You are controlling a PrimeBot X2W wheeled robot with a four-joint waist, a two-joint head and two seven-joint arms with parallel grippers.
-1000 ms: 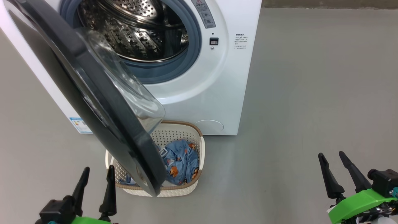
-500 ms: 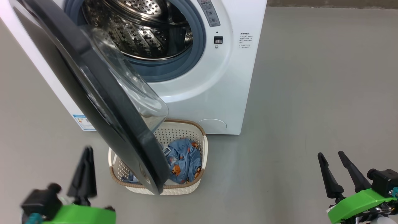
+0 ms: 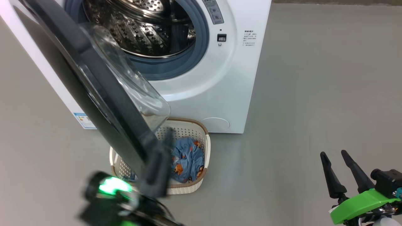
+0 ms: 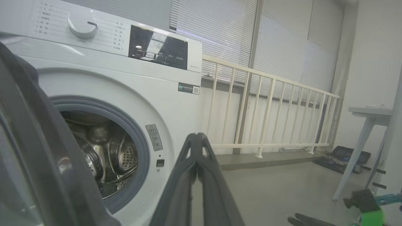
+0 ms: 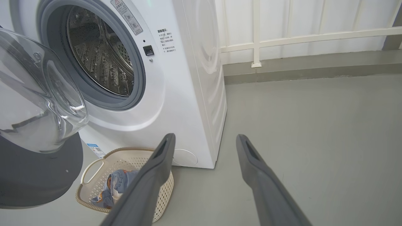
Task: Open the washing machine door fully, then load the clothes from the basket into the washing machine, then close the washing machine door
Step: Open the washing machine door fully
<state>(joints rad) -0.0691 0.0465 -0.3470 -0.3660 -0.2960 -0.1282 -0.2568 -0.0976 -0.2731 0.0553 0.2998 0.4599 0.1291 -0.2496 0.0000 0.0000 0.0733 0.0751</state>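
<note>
**Washing machine** (image 3: 220, 78): white front-loader standing on the grey floor (image 3: 314, 94). The mouth is uncovered, showing a steel perforated drum (image 3: 141, 31) ringed by a grey rubber gasket (image 3: 176, 67). There is a blue label (image 3: 84, 121) low on the front.

**Washing machine door** (image 3: 103, 94): round, with a wide black rim and a bulging clear glass bowl (image 3: 132, 81). It is swung out from the machine's left side and stands partly open. In the head view its lower edge hangs over the left part of the basket.

**Railing** (image 4: 267, 110): cream, barred, running behind and to the right of the machine in the left wrist view.

**Basket** (image 3: 205, 147): cream-white with perforated sides and a brown rim. It sits on the floor just in front of the machine, below the opening.

**Clothes** (image 3: 188, 157): light-blue fabric with orange-brown bears, lying crumpled inside the basket. Part of them is hidden behind the door's edge in the head view.

**Left gripper** (image 4: 196, 138): fingers pressed together tip to tip with nothing between them. In the head view it is blurred and overlaps the door's lower edge in front of the basket. Whether it touches the door cannot be told.

**Right gripper** (image 3: 333, 153): fingers spread apart and empty. It hangs over bare floor at the lower right, well apart from the machine and the basket.
</note>
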